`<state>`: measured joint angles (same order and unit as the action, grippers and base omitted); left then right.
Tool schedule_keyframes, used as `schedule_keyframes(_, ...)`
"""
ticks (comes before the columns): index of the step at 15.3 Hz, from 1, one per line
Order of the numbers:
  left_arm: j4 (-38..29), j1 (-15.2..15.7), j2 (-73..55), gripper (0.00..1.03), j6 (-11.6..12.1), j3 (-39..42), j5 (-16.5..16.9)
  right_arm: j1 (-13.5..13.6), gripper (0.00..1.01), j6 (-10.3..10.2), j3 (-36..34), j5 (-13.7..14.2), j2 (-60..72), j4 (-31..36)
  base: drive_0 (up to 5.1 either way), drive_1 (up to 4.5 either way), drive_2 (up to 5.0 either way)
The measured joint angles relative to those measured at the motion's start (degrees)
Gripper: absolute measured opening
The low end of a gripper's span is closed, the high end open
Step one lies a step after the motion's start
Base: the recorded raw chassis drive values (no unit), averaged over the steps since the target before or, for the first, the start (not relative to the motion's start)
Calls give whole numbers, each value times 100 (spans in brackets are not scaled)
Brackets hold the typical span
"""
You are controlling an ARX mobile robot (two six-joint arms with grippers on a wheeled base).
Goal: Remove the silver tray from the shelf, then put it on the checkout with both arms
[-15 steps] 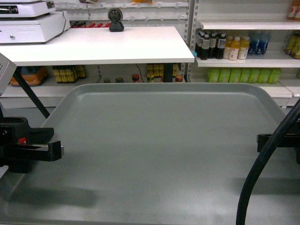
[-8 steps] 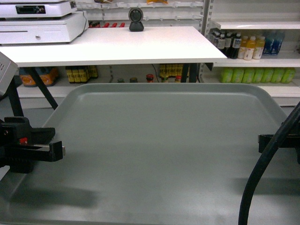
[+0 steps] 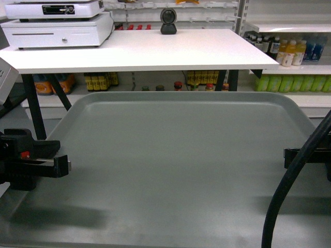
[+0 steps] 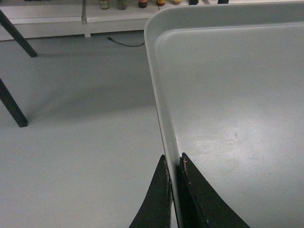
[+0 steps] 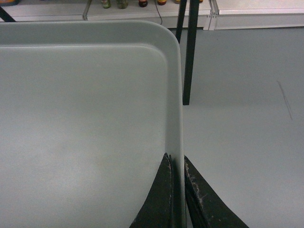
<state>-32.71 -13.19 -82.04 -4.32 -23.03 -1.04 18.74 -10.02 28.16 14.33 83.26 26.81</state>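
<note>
The silver tray (image 3: 181,160) fills the lower head view, held level in the air between both arms. My left gripper (image 4: 174,161) is shut on the tray's left rim (image 4: 159,90), one finger on each side. On the opposite side, my right gripper (image 5: 177,161) is shut on the right rim (image 5: 176,95). The white checkout (image 3: 145,51) stands ahead, beyond the tray's far edge, with the round black lens unit (image 3: 168,20) at its back. In the head view the left gripper (image 3: 62,166) shows at the tray's left side and the right gripper (image 3: 289,155) at its right side.
A white cash register (image 3: 62,28) sits on the checkout's left end. Black table legs (image 5: 187,52) stand below it. Store shelves with drink bottles (image 3: 289,51) are at the right. A thick black cable (image 3: 289,191) crosses the lower right. Grey floor (image 4: 71,118) lies under the tray.
The checkout, register and lens unit have shifted to the right in the head view, as the view swings left. The tray and both grippers keep the same place in the view.
</note>
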Motion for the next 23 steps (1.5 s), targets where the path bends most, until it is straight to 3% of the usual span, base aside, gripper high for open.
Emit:
schedule_keyframes(10,-2,0,0,3,4,0,-4,0,3,2,2,7,0,7,1,51,-50)
schedule_keyframes(23,-2,-2,-4,3,4,0,-2,0,3,2,2,2,-7,-9,8,427,-412)
